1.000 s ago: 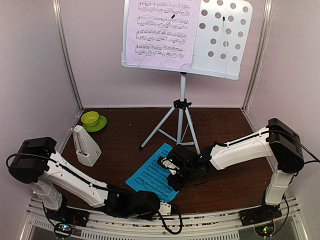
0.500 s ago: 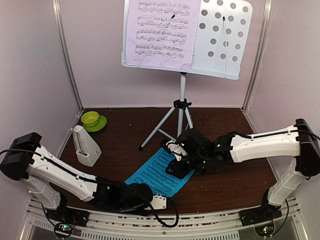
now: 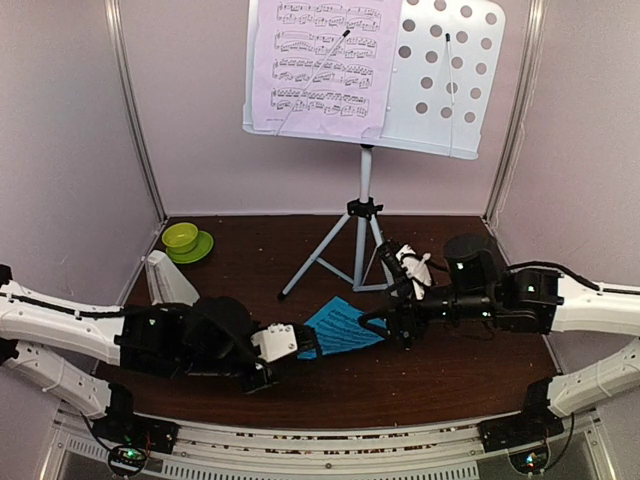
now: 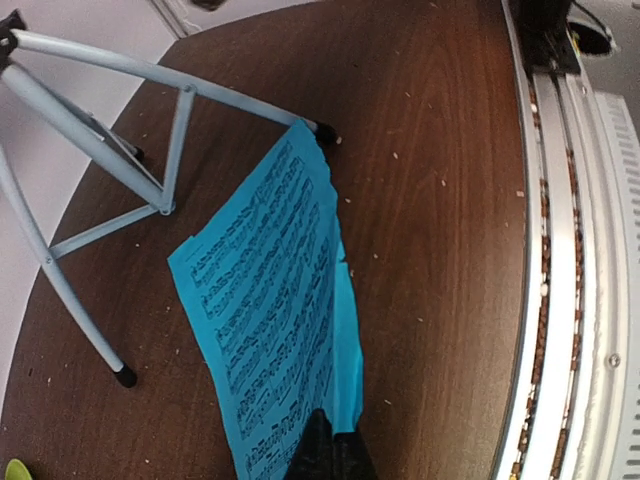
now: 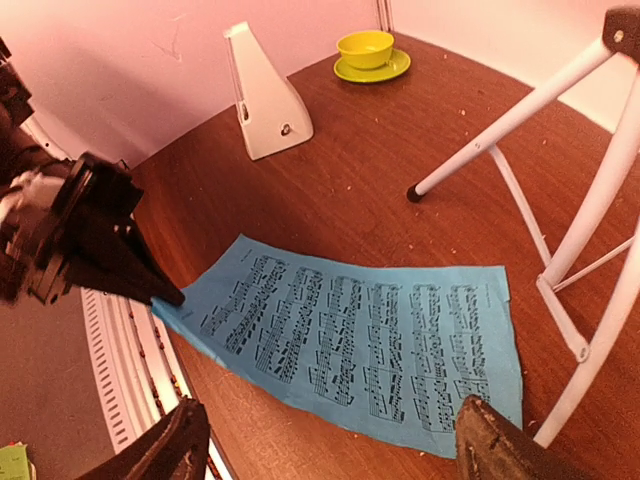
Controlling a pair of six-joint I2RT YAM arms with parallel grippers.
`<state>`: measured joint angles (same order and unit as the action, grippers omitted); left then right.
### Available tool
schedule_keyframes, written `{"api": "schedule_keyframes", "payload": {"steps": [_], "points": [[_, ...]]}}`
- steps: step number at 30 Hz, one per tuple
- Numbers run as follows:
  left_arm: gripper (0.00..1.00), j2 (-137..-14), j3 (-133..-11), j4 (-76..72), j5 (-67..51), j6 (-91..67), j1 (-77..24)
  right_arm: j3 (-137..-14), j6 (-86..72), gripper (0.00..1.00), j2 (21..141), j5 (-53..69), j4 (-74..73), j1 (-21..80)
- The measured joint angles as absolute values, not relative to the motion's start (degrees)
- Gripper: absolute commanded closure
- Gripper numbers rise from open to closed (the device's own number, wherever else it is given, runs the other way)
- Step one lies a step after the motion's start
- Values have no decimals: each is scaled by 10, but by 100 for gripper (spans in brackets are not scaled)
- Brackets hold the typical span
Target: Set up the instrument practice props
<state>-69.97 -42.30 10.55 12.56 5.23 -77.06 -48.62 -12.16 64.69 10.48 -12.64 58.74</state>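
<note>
Cyan page (image 3: 338,327) pinched at one corner by low, outstretched left claw (image 4: 328,452); right claw (image 3: 378,326) spread wide.

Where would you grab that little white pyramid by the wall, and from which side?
Probably near the top, coming from above. The metronome stands upright and tapers to a narrow tip, so fingers lowered straight down could pinch its two sloping sides there. Its base looks much wider, likely harder to span.
</note>
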Motion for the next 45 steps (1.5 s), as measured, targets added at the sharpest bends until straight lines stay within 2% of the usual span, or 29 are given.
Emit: {"api": "schedule_keyframes", "payload": {"steps": [7,17,35,39,45], "points": [[100,-655,-528,179,79,-33,-727,-481,-93,11,539,87,-134,587],[100,-623,-655,280,90,-221,-724,-481,-81,7,503,49,-137,587],[100,-552,-701,305,228,-590,-643,-428,-26,7,498,-53,-50,673],[100,-580,-736,303,231,-599,-643,-427,-21,7,507,-58,-38,681],[100,-625,-799,332,177,-479,-643,-428,-82,5,507,-60,-35,649]]}}
